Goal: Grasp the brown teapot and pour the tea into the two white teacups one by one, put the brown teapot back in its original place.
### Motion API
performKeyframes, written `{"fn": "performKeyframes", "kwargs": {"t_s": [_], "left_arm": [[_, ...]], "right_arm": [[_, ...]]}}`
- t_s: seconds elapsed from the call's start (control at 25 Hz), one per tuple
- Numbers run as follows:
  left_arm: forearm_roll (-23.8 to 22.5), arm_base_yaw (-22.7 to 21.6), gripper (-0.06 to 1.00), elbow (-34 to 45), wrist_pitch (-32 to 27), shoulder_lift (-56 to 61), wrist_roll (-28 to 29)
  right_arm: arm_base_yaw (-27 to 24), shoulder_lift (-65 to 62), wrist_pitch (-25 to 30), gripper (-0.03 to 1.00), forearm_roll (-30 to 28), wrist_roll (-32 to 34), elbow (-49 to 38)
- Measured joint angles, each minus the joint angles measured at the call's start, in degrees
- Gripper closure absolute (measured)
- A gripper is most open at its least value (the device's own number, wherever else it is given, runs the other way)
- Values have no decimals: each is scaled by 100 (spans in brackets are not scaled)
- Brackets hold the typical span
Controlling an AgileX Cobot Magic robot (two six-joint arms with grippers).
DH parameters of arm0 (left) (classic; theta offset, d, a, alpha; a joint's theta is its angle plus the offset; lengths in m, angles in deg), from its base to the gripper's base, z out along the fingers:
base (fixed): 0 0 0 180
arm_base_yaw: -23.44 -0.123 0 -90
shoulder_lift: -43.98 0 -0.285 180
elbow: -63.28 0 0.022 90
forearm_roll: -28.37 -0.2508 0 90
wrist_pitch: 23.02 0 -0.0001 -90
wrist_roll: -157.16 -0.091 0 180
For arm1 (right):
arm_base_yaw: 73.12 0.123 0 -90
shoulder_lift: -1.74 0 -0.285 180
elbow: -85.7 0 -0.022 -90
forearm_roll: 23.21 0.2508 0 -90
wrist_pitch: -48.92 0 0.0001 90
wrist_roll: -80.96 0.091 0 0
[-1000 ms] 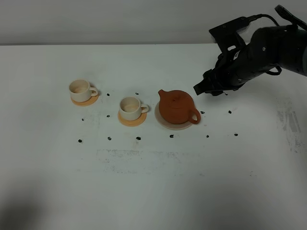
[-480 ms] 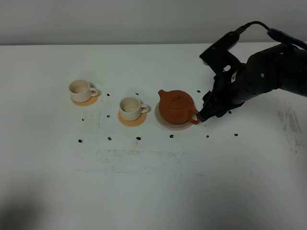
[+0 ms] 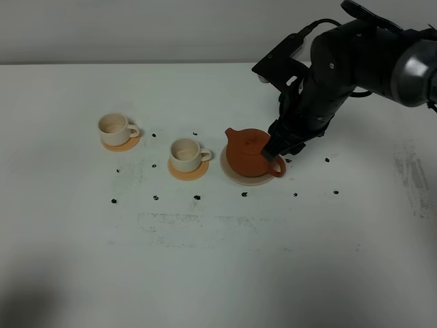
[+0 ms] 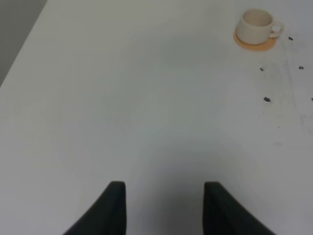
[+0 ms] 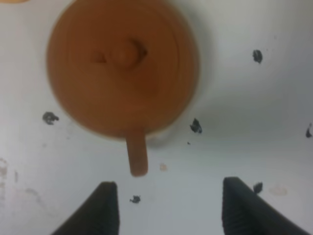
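White tabletop [image 3: 205, 287], scattered dark specks [image 3: 196, 197], faint smudges [image 3: 177, 222], possibly grey wall [image 3: 136, 27] behind

Bright, even light; soft shadows; right wrist view blurred, perhaps defocused.

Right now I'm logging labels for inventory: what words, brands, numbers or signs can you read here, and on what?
None can be read. The brown teapot, the two white teacups, the orange coasters and the table bear no lettering; the dark specks on the table are marks, not characters.
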Motion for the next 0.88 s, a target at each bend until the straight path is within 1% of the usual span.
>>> {"fn": "performKeyframes", "kwargs": {"t_s": [0.16, 0.32, 0.56, 0.88], "left_arm": [[0, 0, 55, 0, 0, 0, 0], [0, 0, 55, 0, 0, 0, 0], [0, 0, 55, 0, 0, 0, 0], [0, 0, 55, 0, 0, 0, 0]], "right_arm": [[0, 334, 95, 48, 81, -198, 306], [0, 521, 95, 48, 81, -250, 325], [0, 564, 105, 51, 243, -285, 332], [0, 712, 110, 52, 268, -364, 332]]}}
